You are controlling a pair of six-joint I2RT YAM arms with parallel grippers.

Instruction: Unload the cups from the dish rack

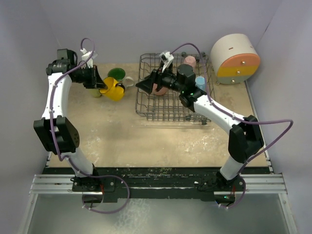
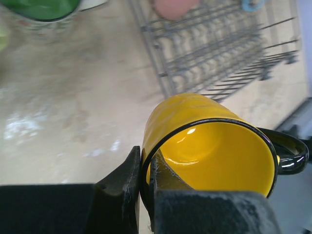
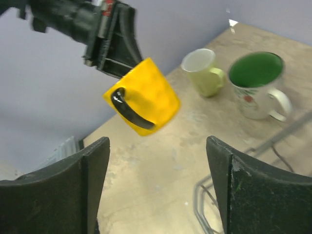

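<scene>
My left gripper is shut on the rim of the yellow-orange mug, one finger inside and one outside, and holds it tilted above the table left of the dish rack. The mug's black handle shows in the right wrist view. A green-inside white mug and a pale yellow-green cup stand on the table behind it. My right gripper is open and empty at the rack's left edge. In the rack are a pink mug, a salmon tumbler and a light blue cup.
A round cream, orange and yellow drawer box stands at the far right corner. The right arm lies across the rack and hides part of its inside. Walls close the table at the back and sides.
</scene>
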